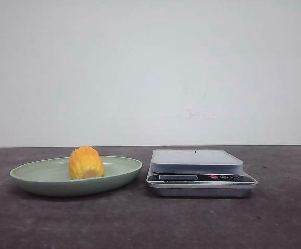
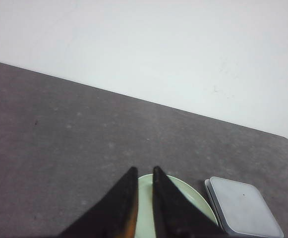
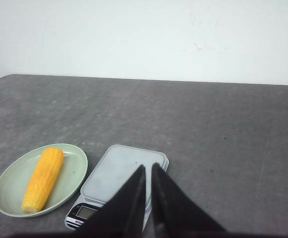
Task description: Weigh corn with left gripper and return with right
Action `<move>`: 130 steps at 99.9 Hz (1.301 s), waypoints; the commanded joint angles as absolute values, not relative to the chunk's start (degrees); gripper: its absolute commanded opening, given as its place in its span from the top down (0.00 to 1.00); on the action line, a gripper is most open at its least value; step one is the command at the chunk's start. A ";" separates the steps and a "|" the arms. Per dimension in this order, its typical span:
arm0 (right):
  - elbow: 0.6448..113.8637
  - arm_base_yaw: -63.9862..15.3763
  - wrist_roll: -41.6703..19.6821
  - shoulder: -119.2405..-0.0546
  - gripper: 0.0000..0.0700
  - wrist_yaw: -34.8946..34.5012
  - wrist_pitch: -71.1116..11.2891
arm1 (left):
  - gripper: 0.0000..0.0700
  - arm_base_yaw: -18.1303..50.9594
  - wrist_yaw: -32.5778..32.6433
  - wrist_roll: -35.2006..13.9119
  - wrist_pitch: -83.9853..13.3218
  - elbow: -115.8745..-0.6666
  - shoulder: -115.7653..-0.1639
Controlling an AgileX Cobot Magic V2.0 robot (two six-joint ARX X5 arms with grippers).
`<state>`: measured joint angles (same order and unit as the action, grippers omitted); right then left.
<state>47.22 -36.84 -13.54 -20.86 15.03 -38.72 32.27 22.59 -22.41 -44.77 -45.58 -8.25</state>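
The yellow-orange corn (image 1: 86, 163) lies on the green plate (image 1: 124, 168) at the left. Seen end-on in the front view it looks stubby; in the right wrist view it shows as a long cob (image 3: 43, 179). The grey kitchen scale (image 1: 197, 161) stands right of the plate, its pan bare. Neither gripper shows in the front view. My left gripper (image 2: 144, 169) is held high and nearly level, short of the plate (image 2: 196, 198), jaws a narrow slit apart and empty; the corn is hidden there. My right gripper (image 3: 147, 166) is held high and nearly level, short of the scale (image 3: 116, 171), shut and empty.
The dark grey table (image 1: 274, 218) runs back to a white wall (image 1: 150, 67). The scale's display and buttons (image 1: 202, 178) face the front. In the left wrist view the scale (image 2: 243, 208) lies beside the plate.
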 commanded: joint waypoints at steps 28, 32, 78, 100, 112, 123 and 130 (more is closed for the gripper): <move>47.72 -37.32 -14.11 -21.19 0.98 15.05 -38.13 | 0.96 28.25 22.70 -19.53 -42.70 -45.50 -8.03; 47.72 -37.32 -14.11 -21.19 0.98 15.05 -38.13 | 0.96 25.85 22.63 -19.27 -41.04 -44.73 -8.01; 47.72 -37.32 -14.11 -21.19 0.98 15.05 -38.13 | 0.96 3.03 4.86 -9.32 -13.08 -16.49 -0.14; 47.72 -37.32 -14.11 -21.19 0.98 15.05 -38.09 | 0.96 1.65 4.84 -8.97 -7.42 -5.89 -0.19; 47.72 -37.32 -14.11 -21.19 0.98 15.05 -38.09 | 0.96 1.56 4.54 -8.40 -6.04 -2.46 -0.19; 47.72 -37.32 -14.11 -21.19 0.98 15.05 -38.09 | 0.96 1.56 3.75 -7.94 -6.52 -0.75 -0.19; 47.72 -37.32 -14.11 -21.19 0.98 15.05 -38.06 | 0.96 1.56 3.09 -6.63 -7.84 -0.78 -0.19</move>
<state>47.22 -36.84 -13.54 -20.86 15.03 -38.68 1.63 3.92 -8.73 -7.68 -1.80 -0.36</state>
